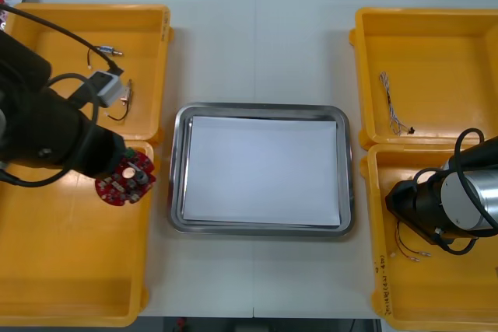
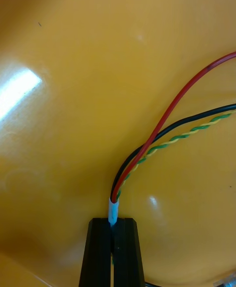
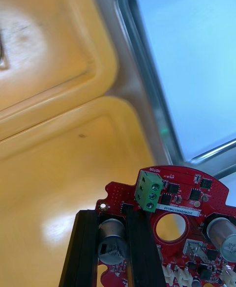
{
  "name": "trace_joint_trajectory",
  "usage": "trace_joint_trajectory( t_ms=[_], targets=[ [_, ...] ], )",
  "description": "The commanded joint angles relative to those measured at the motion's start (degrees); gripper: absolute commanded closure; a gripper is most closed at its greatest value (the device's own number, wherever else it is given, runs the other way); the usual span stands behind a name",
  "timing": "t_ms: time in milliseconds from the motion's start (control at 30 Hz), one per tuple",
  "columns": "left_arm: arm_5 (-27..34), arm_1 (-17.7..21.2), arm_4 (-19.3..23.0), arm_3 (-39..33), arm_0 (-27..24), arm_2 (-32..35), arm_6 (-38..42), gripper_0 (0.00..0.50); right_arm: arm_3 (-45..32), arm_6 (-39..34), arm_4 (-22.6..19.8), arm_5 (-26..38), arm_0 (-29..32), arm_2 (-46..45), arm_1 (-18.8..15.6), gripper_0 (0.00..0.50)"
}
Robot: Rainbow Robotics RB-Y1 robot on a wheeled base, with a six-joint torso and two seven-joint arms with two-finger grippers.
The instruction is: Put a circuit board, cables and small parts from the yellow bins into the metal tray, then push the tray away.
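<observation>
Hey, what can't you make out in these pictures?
Front view: the right arm hides the right gripper and its pinch on the cable bundle.
Right wrist view: the bundle's far ends run off the edge.
Left wrist view: the left gripper and the edge hide part of the circuit board.

Front overhead; wrists close; left shares tray [image 1: 177, 169].

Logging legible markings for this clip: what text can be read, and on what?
"MOTOR": on the red circuit board in the left pincer, by its green terminal block.
White sticker on that board: code too small to read.
Marks on the near right yellow bin's rim: too small to read.
Right pincer's cable: no text.
</observation>
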Motion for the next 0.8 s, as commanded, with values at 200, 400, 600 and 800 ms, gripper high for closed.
trace_joint_trajectory(
  t_ms=[200,400,600,800],
  targets=[
    [-3.6,-5.9,-6.5,0.1,-9.1,-13.3,13.3,0.499,-1.4,-1.0,-1.6,-0.1,0.9,-2.0,-0.8,0.5],
    [-7.5,-8.7,-9.5,4.3,-11.6,-19.0,13.5,0.499,-5.4,-0.2,-2.5,3.7,0.8,-4.4,-4.0,0.5],
    [-12.5,-11.0,-13.2,9.5,-12.7,-24.0,13.5,0.499,-11.3,0.6,-5.5,12.1,0.7,-8.0,-8.8,0.5],
    [-15.8,-11.3,-15.6,12.5,-12.8,-28.0,13.5,0.497,-16.0,2.1,-14.4,15.9,-0.1,-15.7,-12.4,0.5]
  ],
)
